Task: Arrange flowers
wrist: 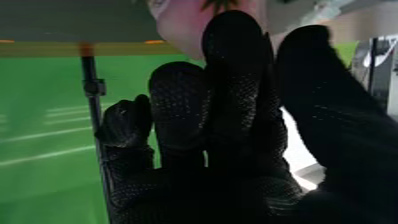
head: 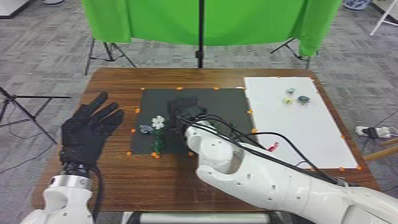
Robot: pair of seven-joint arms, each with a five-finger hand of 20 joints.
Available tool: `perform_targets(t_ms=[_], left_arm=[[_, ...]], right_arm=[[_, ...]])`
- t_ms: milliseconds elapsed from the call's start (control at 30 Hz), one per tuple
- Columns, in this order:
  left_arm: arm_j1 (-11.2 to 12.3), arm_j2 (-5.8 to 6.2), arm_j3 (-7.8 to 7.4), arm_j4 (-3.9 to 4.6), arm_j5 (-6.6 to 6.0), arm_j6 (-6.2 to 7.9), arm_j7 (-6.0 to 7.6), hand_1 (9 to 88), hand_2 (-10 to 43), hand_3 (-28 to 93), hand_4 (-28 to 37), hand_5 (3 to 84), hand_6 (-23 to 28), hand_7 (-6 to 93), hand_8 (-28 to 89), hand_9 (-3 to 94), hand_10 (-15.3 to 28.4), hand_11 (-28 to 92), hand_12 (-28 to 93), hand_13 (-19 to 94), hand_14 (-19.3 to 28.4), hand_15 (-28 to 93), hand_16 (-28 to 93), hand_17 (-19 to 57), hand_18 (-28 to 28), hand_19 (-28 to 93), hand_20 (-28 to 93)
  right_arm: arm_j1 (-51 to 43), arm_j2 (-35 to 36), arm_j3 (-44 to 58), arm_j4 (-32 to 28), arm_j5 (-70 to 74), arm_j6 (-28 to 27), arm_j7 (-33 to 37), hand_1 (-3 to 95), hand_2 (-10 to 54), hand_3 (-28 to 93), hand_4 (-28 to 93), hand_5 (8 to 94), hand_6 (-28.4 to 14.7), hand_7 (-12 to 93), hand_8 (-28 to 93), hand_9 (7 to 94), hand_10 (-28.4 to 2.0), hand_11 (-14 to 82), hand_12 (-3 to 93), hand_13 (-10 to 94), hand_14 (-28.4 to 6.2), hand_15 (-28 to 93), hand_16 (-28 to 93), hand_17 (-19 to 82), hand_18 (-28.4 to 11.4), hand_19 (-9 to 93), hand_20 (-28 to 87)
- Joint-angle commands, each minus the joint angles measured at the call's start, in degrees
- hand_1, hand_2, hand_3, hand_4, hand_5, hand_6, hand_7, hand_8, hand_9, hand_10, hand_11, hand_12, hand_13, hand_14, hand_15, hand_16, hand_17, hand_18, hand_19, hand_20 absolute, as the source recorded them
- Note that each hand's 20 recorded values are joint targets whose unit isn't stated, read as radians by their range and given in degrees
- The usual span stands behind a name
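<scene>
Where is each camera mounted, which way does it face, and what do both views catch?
Head view: on the head, looking forward and down at the table; both arms, left hand and right hand.
Right wrist view: on the right wrist, looking along its black glove, past something pink.
Shared: right hand, green cloth, black pole.

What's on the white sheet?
On the sheet: pale item, yellow item, dark item at the far end; something red nearer. The right arm covers the near left corner; anything there is hidden.
</scene>
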Motion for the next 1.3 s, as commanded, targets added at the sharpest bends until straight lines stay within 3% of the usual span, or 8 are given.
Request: perform_targets(t_ms=[33,333,433,567,767,1067,1300], left_arm=[[0.41,-0.4,0.19,0.35,0.35,-0.66,-0.87,20.9,10.1,79,-28.3,37.6,10.1,11.4,-9,33.8,20.7,26,10,24,27.2,50,-10,-9.9,25.0,56,10],[1.04,-0.38,0.52,0.16,-0.05,-0.17,-0.12,21.0,10.1,79,-28.3,37.7,10.1,11.3,-9,33.8,20.7,26,10,24,27.2,51,-10,-9.9,25.1,56,10],[2.44,-0.07,0.37,-0.23,-0.5,0.37,1.28,20.9,10.1,79,-28.3,37.7,10.1,11.3,-9,33.8,20.7,26,10,24,27.2,51,-10,-9.9,25.0,56,10],[3.3,-0.12,0.39,-0.39,-0.86,0.74,2.17,20.9,10.1,79,-28.3,37.6,10.1,11.3,-9,33.8,20.7,26,10,24,27.2,51,-10,-10.0,25.0,56,10],[4.0,0.16,0.76,-0.43,-1.35,0.97,3.31,20.7,10.1,79,-28.3,37.6,10.1,11.3,-9,33.7,20.6,26,10,24,27.2,51,-10,-10.0,25.0,56,10],[4.47,-0.8,0.71,-0.51,-1.08,0.9,2.4,20.6,10.1,79,-28.3,37.6,10.1,11.3,-9,33.7,20.7,26,10,24,27.2,51,-10,-10.0,25.1,56,10],[3.24,-0.83,1.04,-0.26,-1.04,0.71,2.21,20.5,10.1,79,-28.3,37.5,10.1,11.3,-9,33.7,20.7,26,10,24,27.2,50,-10,-9.9,25.1,56,10]], right_arm=[[2.37,-0.39,-2.14,-1.14,-1.35,2.54,2.0,38.6,-9.5,76,-28,72.6,3.4,15,-12,81.2,-10.8,43.3,19.4,69,-8.9,79,17,29,-24.6,93,53],[3.72,0.6,-2.45,-2.0,-1.38,3.52,2.6,37.1,-9.5,74,-28,72.3,3.1,15,-13,80.3,-11.2,47.4,19.5,69,-9.9,82,17,29,-25.3,93,58],[4.48,1.47,-0.91,-3.43,-0.32,4.72,2.55,36.8,-9.5,74,-28,72.2,3.0,15,-12,80.3,-11.3,47.8,19.6,69,-9.9,82,17,29,-25.3,93,58],[5.14,5.28,3.53,-6.67,2.87,6.3,2.98,35.8,-9.5,74,-28,71.8,2.8,15,-12,79.5,-11.9,47.3,19.4,69,-10.2,82,17,28,-25.3,93,58],[3.24,15.87,12.3,-10.94,9.64,9.42,4.82,34.0,-9.5,74,-28,66.9,1.7,15,-12,75.3,-13.4,37.7,16.5,62,-11.7,76,14,24,-25.0,88,55],[2.52,25.97,14.27,-5.18,14.06,8.81,10.07,32.2,-9.5,77,-28,59.5,1.4,15,-13,64.2,-16.4,25.7,14.1,54,-13.7,71,10,18,-23.8,83,54],[3.33,25.21,9.76,0.92,12.8,5.95,15.62,29.5,-9.5,78,-28,56.7,1.9,16,-13,60.0,-17.0,22.8,13.7,51,-14.8,70,9,17,-23.6,83,54]])
